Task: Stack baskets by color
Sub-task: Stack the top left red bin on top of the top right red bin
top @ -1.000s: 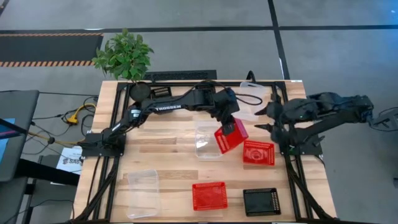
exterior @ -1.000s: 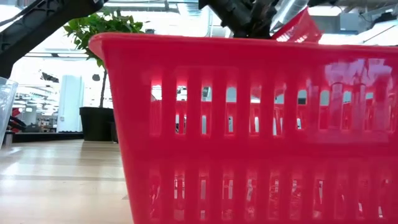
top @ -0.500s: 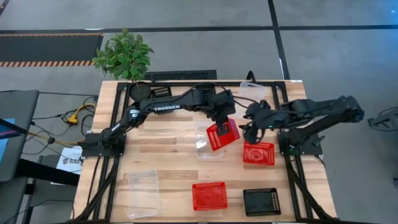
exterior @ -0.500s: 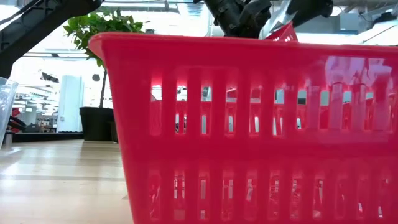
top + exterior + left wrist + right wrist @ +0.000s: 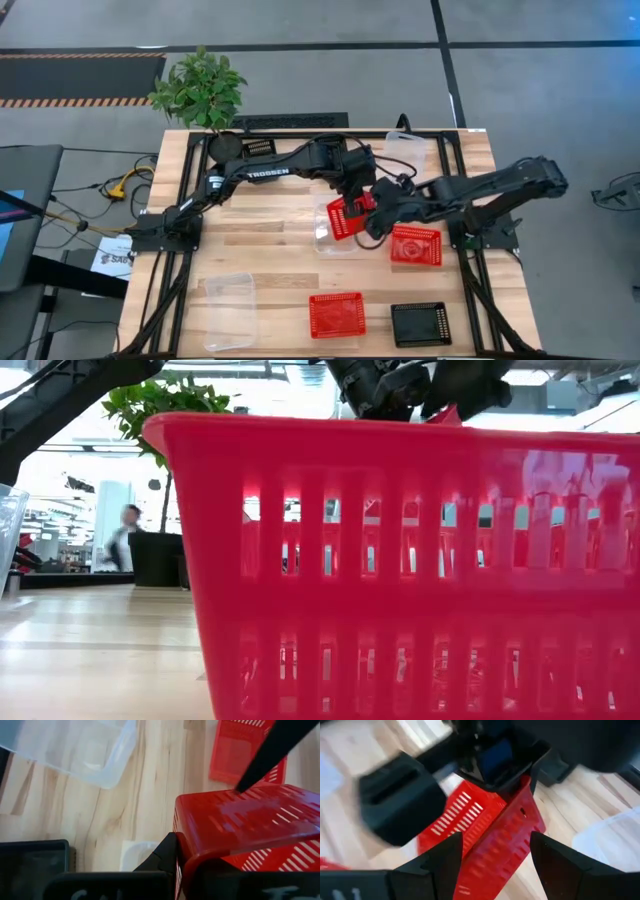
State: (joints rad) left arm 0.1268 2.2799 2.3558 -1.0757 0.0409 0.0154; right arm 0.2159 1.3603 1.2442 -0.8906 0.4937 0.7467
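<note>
Basket point(image 5: 344, 217), red, tilted in left gripper point(image 5: 352, 200).

My high camera looks straight down on the whole counter point(image 5: 270, 240). My low camera sits level, tight against a red basket point(image 5: 400, 560). Both wrist cameras closely share the raised red basket point(image 5: 490, 835).

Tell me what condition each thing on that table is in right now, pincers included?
Left pincer: shut on the held red basket.
Right pincer: open, its fingers either side of that basket.
Held red basket: lifted, tilted.
Red basket by the right arm: resting on the table.
Front red basket: upright, empty.
Black basket: upright, empty.
Clear basket at front left: upright, empty.
Clear basket under the held one: on the table.
</note>
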